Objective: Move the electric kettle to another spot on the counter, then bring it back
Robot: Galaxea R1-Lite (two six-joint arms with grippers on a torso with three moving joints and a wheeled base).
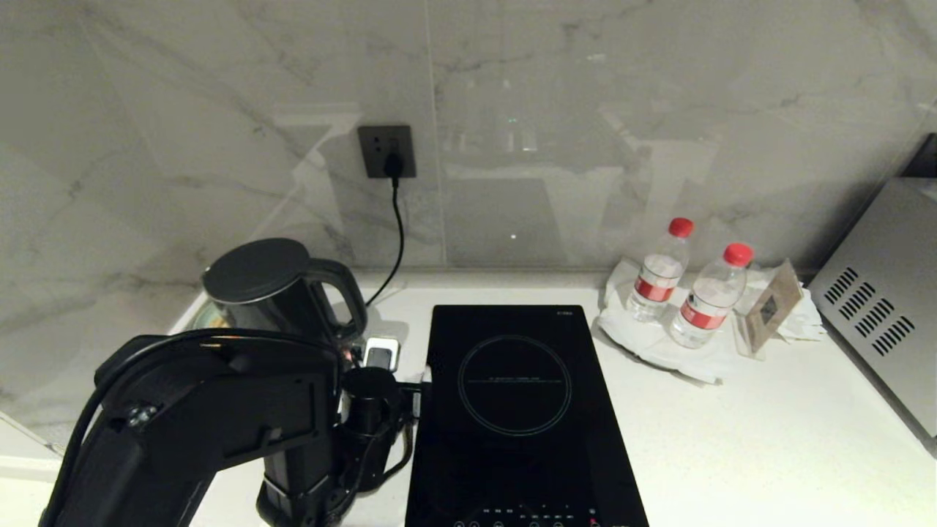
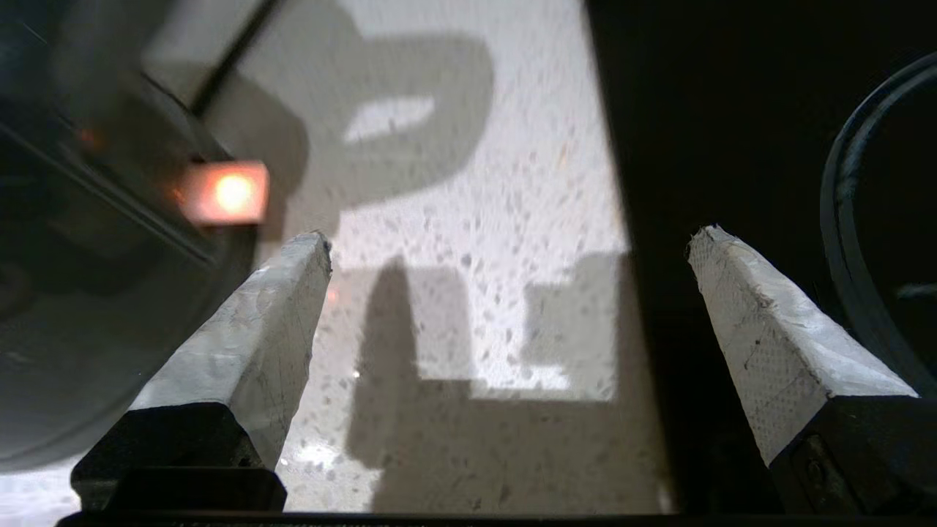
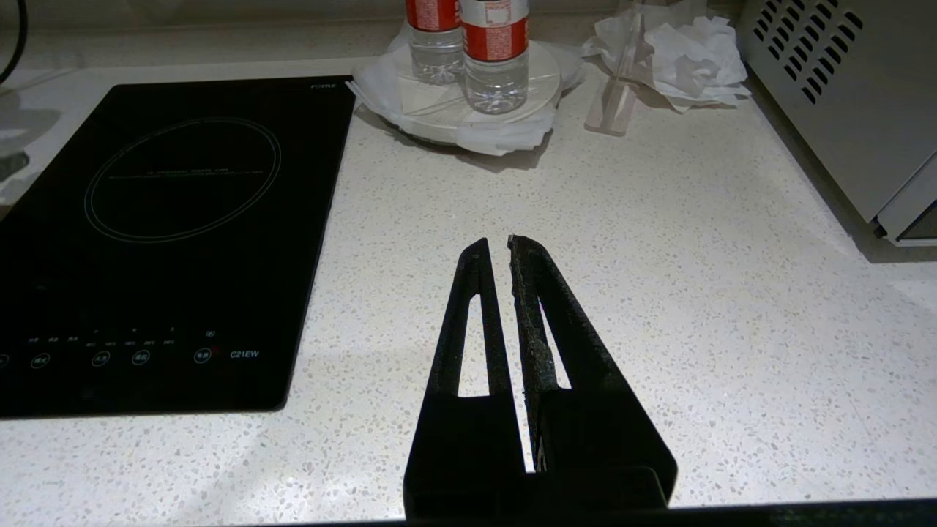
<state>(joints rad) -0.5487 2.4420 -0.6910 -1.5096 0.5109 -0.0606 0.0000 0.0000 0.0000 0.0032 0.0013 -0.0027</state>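
The electric kettle [image 1: 274, 289], glossy black with a flat lid and a loop handle, stands at the back left of the white speckled counter [image 1: 732, 439]. My left arm [image 1: 219, 424] reaches in just in front of it and partly hides its own fingers in the head view. In the left wrist view my left gripper [image 2: 512, 238] is open and empty above a strip of counter [image 2: 476, 183]. The kettle's lower body [image 2: 73, 241], with a glowing orange light [image 2: 223, 194], lies beside one finger and the black hob [image 2: 732, 110] beside the other. My right gripper [image 3: 494, 240] hangs shut over bare counter [image 3: 659, 293].
The black glass hob [image 1: 512, 410] fills the middle. Two red-capped water bottles [image 1: 659, 282] stand on a white plate [image 1: 629, 337] at the back right, next to a clear sign stand [image 1: 768, 307]. A steel appliance [image 1: 878, 307] sits far right. A black cord [image 1: 399, 234] runs from the wall socket [image 1: 386, 151].
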